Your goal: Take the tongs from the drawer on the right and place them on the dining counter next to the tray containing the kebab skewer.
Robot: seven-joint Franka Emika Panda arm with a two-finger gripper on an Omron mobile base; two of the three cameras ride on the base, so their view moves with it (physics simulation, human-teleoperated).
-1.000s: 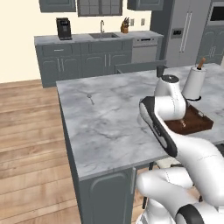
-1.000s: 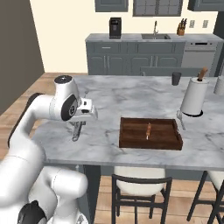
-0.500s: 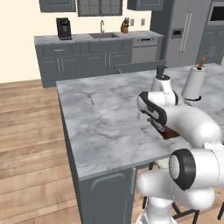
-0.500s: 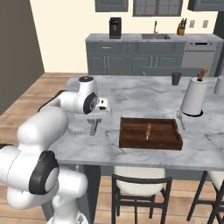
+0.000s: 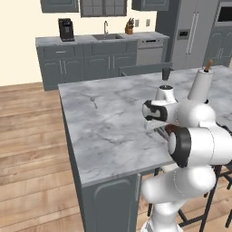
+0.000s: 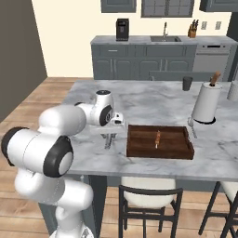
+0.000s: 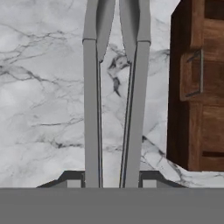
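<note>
Grey tongs (image 7: 114, 100) clamped in gripper (image 7: 111, 177); wooden tray (image 6: 159, 142) just beside

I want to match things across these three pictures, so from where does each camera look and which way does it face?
Left base view: behind the arm's left, facing over the dining counter; arm lower right.
Right base view: behind its right, facing the tray, gripper holding the tongs; arm lower left.
Hand view: on the hand, looking down along the tongs at the marble; finger tips at bottom.
Shared: counter and tongs; right base and hand views share the tray.
</note>
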